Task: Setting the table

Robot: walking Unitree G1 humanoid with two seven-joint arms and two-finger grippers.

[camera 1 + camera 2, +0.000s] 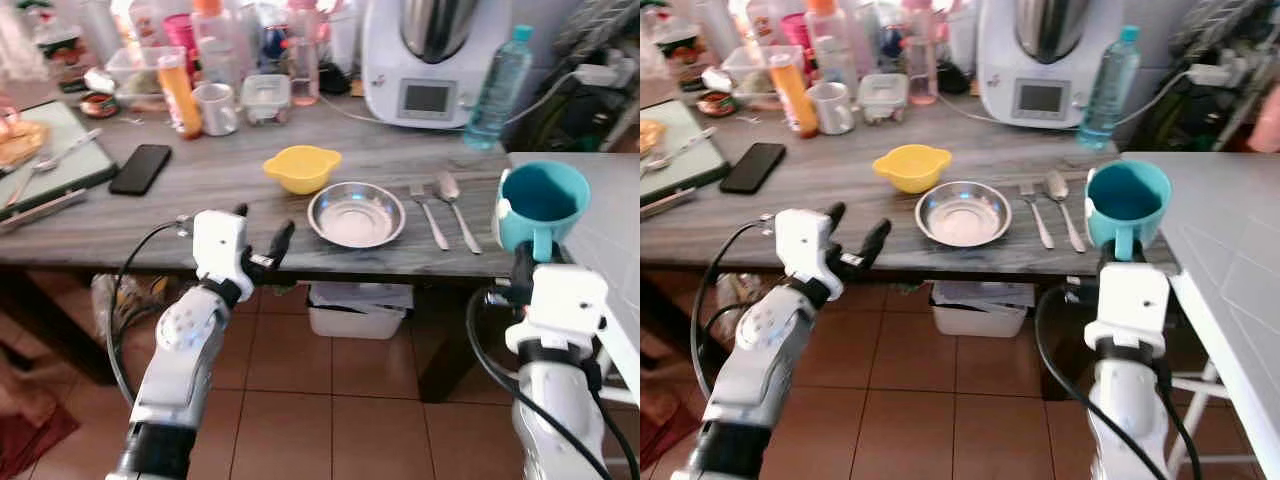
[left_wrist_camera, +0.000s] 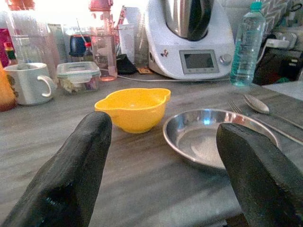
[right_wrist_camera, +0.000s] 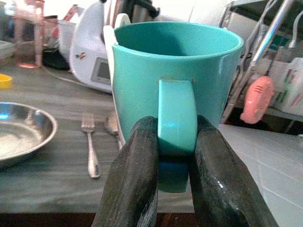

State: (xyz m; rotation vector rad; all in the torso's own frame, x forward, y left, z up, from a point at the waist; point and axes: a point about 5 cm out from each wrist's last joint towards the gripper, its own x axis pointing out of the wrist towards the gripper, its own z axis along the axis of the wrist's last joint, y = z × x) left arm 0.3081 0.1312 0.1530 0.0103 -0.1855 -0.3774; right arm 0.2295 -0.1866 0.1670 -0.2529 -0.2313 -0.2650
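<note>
Handle of teal mug (image 3: 176, 75) half-hidden, pinched by right gripper (image 3: 176, 156); left gripper (image 2: 161, 156) gapes empty.

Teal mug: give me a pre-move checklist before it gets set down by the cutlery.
1. Grip: right end effector pinches the teal mug by its handle: ok.
2. Mug upright: ok.
3. Mug contents: interior looks empty, bottom partly hidden: cannot tell.
4. Landing spot: bare table right of the spoon and fork is narrow: cannot tell.
5. Left end effector open, holding nothing, short of the steel plate: ok.
</note>
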